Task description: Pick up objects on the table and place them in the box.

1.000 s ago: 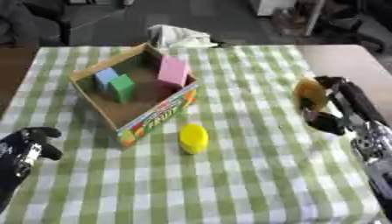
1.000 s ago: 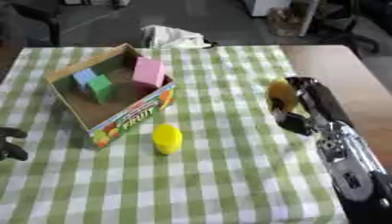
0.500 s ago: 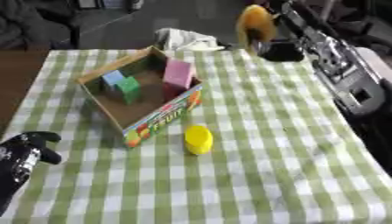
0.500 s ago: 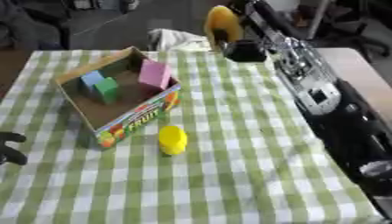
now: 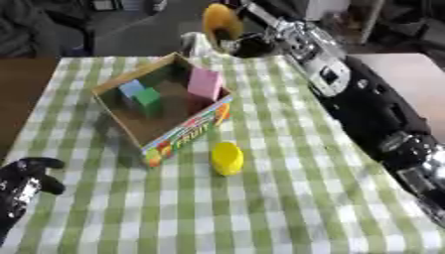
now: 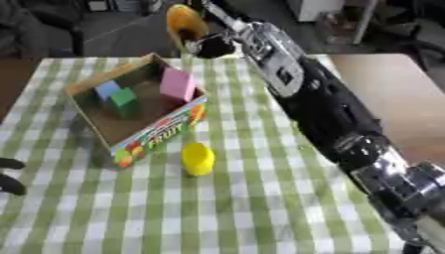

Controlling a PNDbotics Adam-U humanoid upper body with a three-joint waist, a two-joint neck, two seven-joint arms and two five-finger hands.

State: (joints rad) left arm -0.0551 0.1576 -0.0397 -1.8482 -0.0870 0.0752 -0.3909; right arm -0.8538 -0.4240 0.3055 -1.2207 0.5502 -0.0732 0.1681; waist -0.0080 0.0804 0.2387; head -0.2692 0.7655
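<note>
Carry step: right hand clasps orange rounded object beyond open cardboard box; next, lower inside. Left hand idle, curled.

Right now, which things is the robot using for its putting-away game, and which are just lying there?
Part of the job:
box, with pink, blue and green blocks inside
orange thing in the right hand
yellow thing on the cloth

Just there:
white crumpled thing behind the box
left hand, idle
</note>
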